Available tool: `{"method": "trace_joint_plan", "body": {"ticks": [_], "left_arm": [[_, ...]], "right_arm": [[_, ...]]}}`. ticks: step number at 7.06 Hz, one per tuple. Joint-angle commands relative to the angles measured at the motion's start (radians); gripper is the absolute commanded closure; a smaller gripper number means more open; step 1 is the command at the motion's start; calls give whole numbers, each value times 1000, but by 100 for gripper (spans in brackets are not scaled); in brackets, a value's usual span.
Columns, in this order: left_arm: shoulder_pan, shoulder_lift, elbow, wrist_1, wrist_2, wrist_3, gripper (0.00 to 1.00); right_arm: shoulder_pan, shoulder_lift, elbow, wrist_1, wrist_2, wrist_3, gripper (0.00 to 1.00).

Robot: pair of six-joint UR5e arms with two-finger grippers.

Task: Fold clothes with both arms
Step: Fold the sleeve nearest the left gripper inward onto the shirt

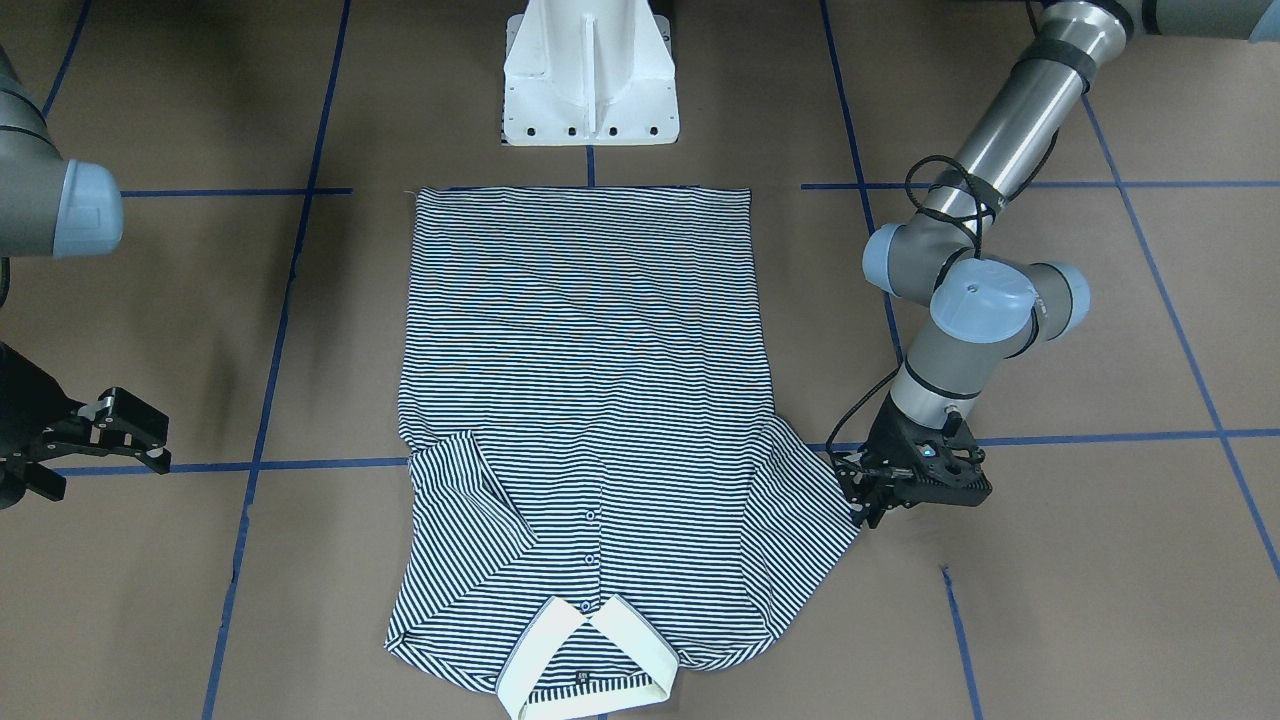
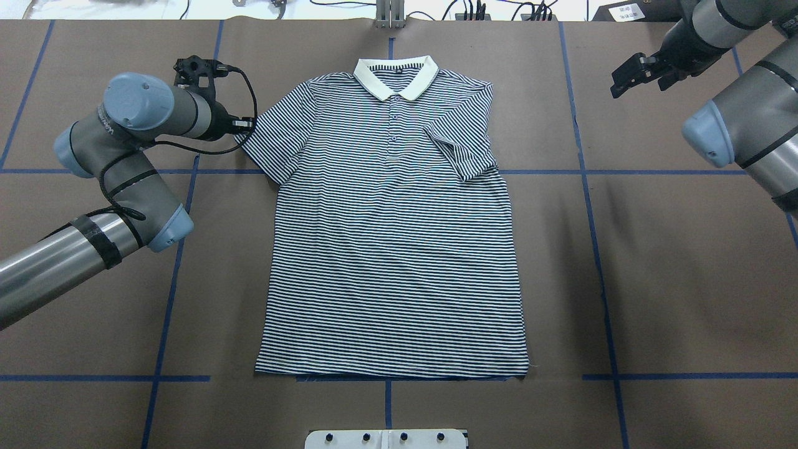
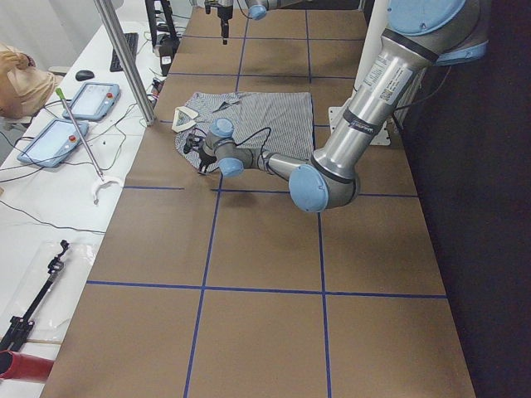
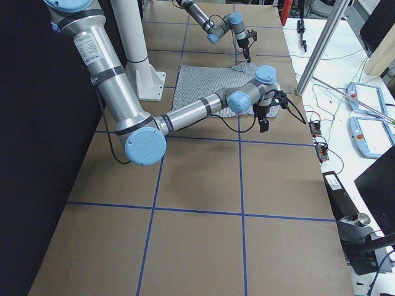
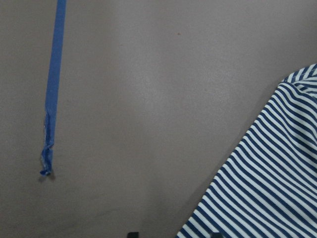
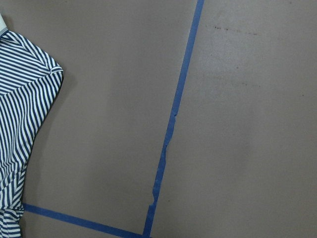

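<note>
— Where is the left gripper (image 1: 868,508)?

— Down low over the table (image 2: 686,280), right at the edge of the polo shirt (image 2: 389,249), by the outer hem of its spread-out sleeve (image 2: 274,143). In the wrist view, two dark tips show apart with the sleeve's corner between them. So the fingers are parted and nothing is gripped.

— How does the shirt lie?

— It's flat, front up, in the middle of the table. The cream collar (image 2: 396,75) points to the far edge. The hem lies toward the near edge, just short of the white pedestal base (image 1: 590,70). The other sleeve (image 2: 461,149) is folded in over the chest.

— And the right gripper (image 1: 150,440)?

— It's above the table on the right side, toward the far edge and well apart from the shirt. The fingers are spread and hold nothing. Its wrist camera looks down on blue tape lines (image 6: 173,124).
</note>
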Motion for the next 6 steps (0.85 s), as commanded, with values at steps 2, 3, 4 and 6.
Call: {"method": "trace_joint_plan", "body": {"ticks": [2,3,4,6], "left_arm": [[3,-17,-52,35,-2,1,100],[5,-88,-69,160,-2,-5,100],[7,-167,-69,268,0,-17,100],[48,-277,-25,353,4,-141,100]], "right_arm": [[0,1,-1,0,-2,0,0],[0,1,-1,0,-2,1,0],[0,1,-1,0,-3,3,0],[0,3,-1,0,-3,6,0]]}}
